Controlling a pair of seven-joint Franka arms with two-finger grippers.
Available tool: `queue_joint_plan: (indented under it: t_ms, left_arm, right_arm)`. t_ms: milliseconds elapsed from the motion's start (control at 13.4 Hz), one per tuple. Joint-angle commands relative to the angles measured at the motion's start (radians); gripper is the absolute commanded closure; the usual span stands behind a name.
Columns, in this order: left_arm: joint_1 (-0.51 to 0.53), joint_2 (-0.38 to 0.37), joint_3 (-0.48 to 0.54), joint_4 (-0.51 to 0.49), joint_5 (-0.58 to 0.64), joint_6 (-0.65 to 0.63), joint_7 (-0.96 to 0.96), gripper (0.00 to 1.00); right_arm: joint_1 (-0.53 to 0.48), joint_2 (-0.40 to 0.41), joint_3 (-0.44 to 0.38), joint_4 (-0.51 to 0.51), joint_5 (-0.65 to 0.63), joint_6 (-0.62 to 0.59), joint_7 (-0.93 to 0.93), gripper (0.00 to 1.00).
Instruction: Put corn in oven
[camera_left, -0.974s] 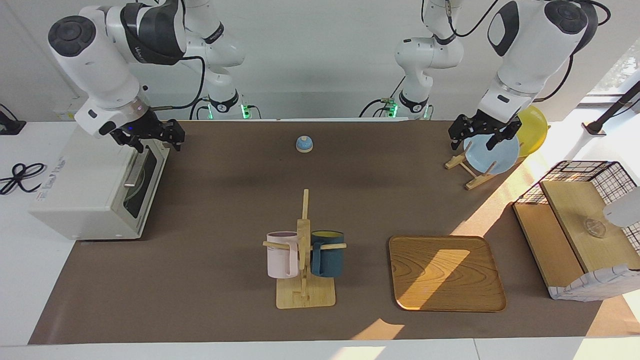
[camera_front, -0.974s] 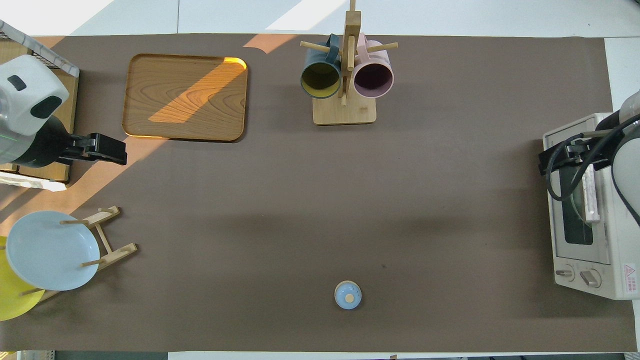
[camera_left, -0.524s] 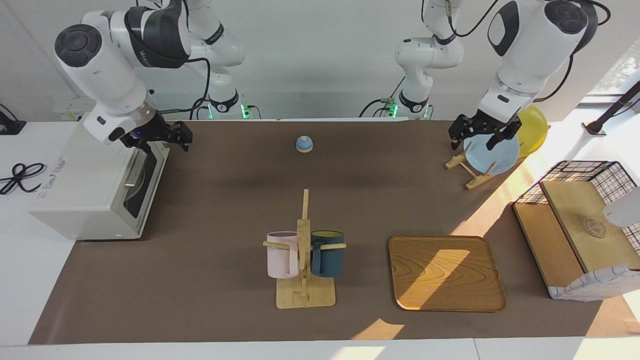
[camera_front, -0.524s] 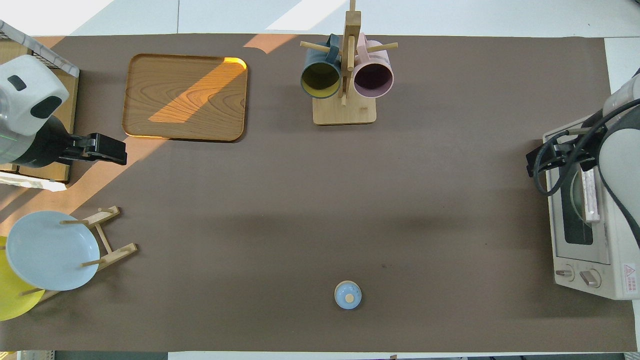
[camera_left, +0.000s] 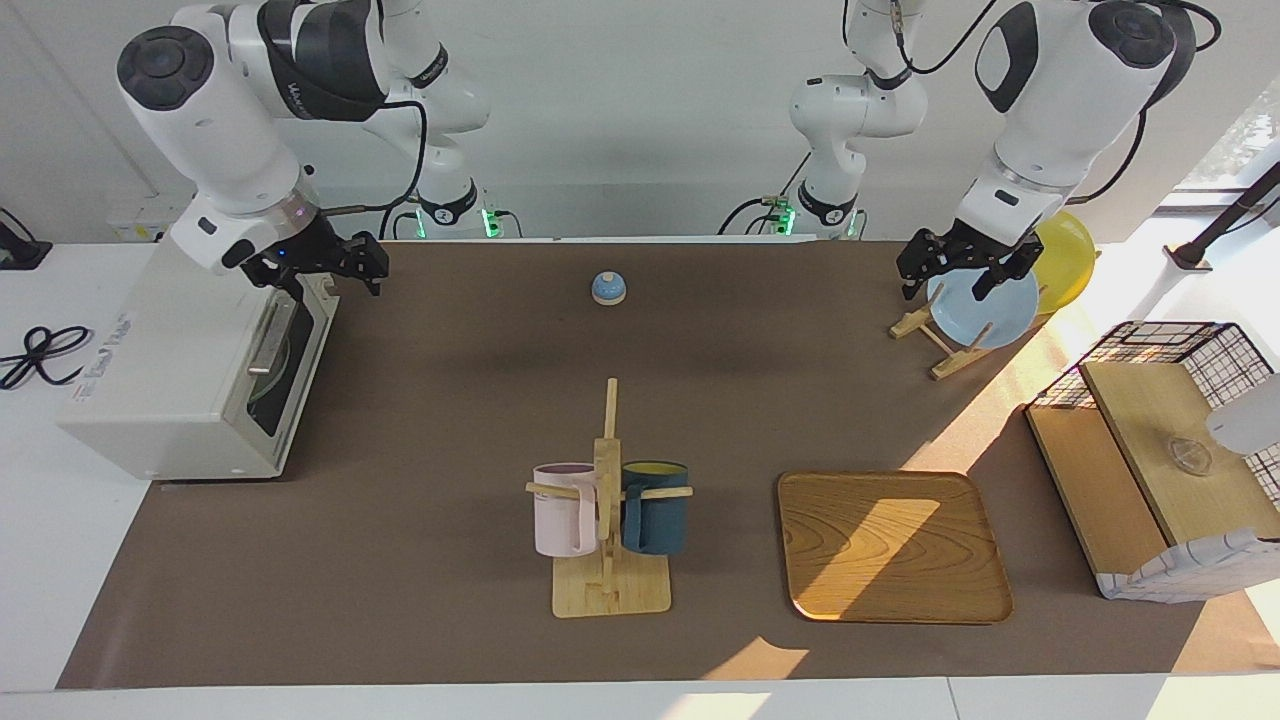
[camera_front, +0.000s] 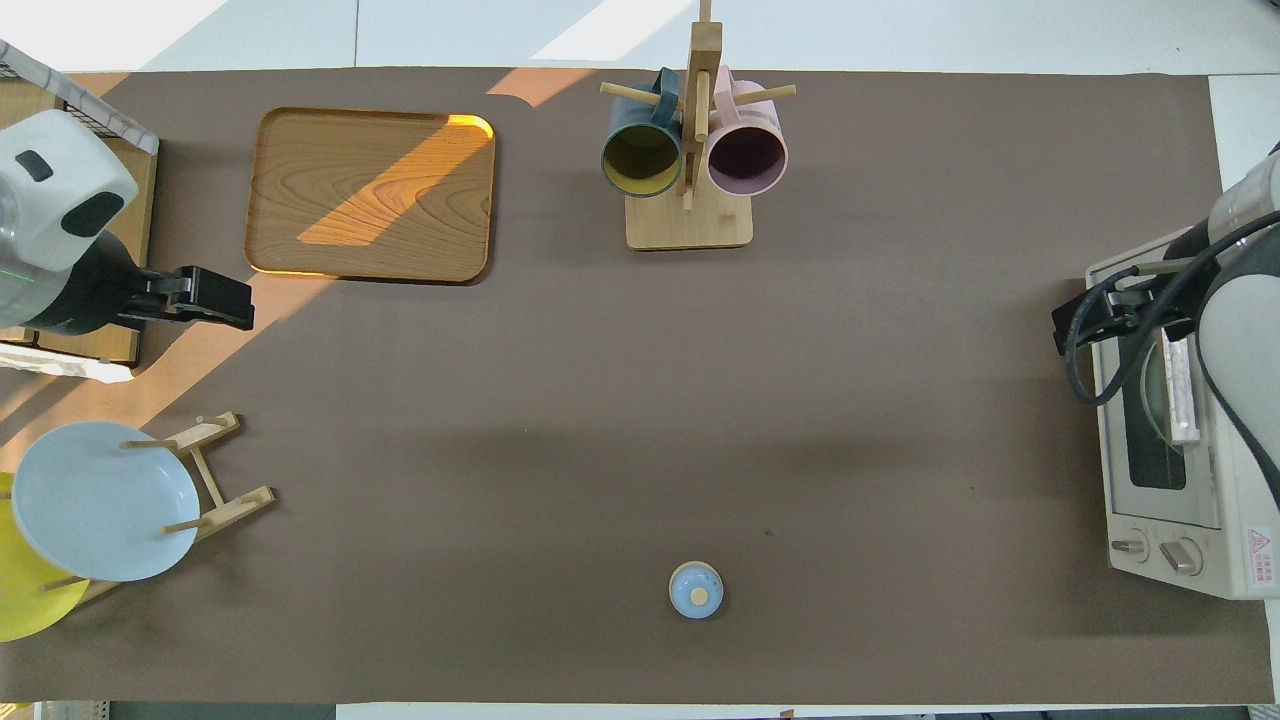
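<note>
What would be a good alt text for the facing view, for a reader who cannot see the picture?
The right gripper hangs above the front top edge of a white oven whose glass door is shut; no corn is visible. The left gripper waits over the table near a blue plate in a rack. Two mugs on a stand and a wooden tray lie farther from the robots.

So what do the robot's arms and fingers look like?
Both arms are chunky white tubes with rounded joints and dark grey caps. Black cables loop along them, and green lights glow at their bases. The right gripper and left gripper are black, each with two short black fingers. The right arm has small dark lettering on a joint.
</note>
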Motion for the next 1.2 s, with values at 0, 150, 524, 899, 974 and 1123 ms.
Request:
queue_joint_plan:
  t_ms: [0, 150, 524, 899, 974, 1123]
  left_arm:
    - [0.01, -0.02, -0.007, -0.012, 0.014, -0.006, 0.002, 0.0]
    - [0.01, -0.021, -0.007, -0.012, 0.014, -0.006, 0.002, 0.0]
    - [0.01, -0.02, -0.007, -0.012, 0.014, -0.006, 0.002, 0.0]
    - [0.01, -0.02, -0.007, -0.012, 0.014, -0.006, 0.002, 0.0]
    - [0.01, -0.02, -0.007, -0.012, 0.014, -0.006, 0.002, 0.0]
    - [0.01, -0.02, -0.007, -0.012, 0.014, -0.006, 0.004, 0.0]
  right_arm:
    - [0.037, -0.01, -0.06, -0.003, -0.014, 0.0, 0.002, 0.0]
    - [0.037, -0.007, -0.071, -0.01, -0.002, 0.0, 0.001, 0.0]
    - [0.037, -0.013, -0.07, 0.005, 0.007, 0.004, 0.007, 0.0]
    - [0.028, -0.02, -0.074, 0.019, 0.035, 0.057, 0.007, 0.0]
    - [0.028, -0.022, -0.074, 0.019, 0.05, 0.072, 0.008, 0.0]
    - [0.029, -0.022, -0.073, 0.019, 0.05, 0.074, 0.004, 0.0]
